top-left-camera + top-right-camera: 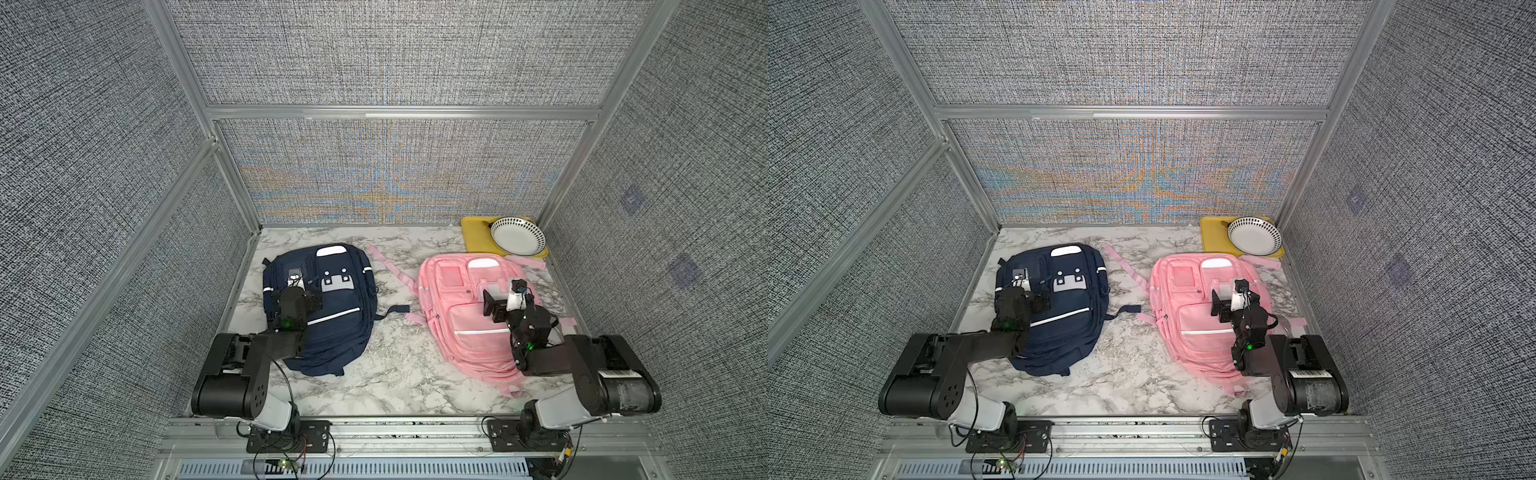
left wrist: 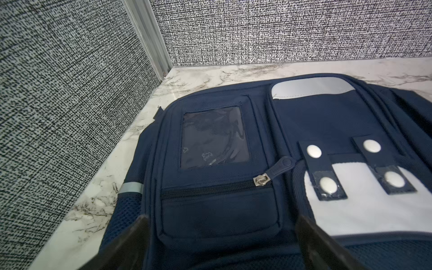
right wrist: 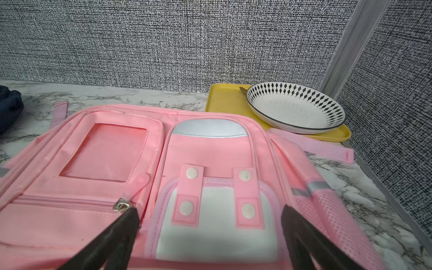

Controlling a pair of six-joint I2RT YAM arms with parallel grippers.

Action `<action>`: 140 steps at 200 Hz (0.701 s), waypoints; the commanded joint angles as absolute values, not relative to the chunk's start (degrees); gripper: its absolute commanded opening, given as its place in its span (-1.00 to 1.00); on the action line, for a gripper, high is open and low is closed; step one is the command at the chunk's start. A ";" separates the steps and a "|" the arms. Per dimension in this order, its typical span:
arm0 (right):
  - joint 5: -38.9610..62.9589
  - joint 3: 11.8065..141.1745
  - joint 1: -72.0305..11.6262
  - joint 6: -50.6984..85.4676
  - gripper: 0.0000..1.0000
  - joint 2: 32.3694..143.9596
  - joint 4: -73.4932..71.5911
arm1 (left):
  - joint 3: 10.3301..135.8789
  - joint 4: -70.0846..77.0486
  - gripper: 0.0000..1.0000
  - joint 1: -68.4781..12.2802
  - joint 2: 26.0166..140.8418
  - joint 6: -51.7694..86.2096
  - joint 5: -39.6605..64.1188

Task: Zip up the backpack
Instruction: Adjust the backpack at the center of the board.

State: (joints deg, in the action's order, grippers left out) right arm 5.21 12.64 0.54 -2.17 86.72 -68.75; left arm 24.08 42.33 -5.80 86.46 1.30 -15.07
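Navy backpack (image 1: 340,332) lies centre-left on the table (image 1: 395,374), pink backpack (image 1: 457,349) centre-right; left fingers (image 2: 126,245) and right fingers (image 3: 112,238) hover spread wide, one pair above each, gripping nothing.

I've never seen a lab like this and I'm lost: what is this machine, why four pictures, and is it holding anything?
These are two robot arms fixed at the table's near edge: the left arm and the right arm. Two pictures come from one camera head looking down from above, so they nearly match. The other two come from a small camera on each wrist, looking past its tool. On the marble table lie a navy backpack and a pink backpack, with a patterned bowl on a yellow tray in the far corner. The left tool hangs open over the navy backpack, the right tool open over the pink one. Neither holds anything.
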 commanded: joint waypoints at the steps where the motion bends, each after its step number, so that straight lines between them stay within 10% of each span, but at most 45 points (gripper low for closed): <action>1: 4.99 12.92 0.46 -2.11 0.95 86.78 -70.69 | 24.00 44.11 1.00 -5.71 86.14 0.98 -15.58; 140: 4.00 13.96 0.61 -1.49 0.81 86.31 -68.48 | 23.93 44.16 1.00 -5.63 86.04 1.05 -15.64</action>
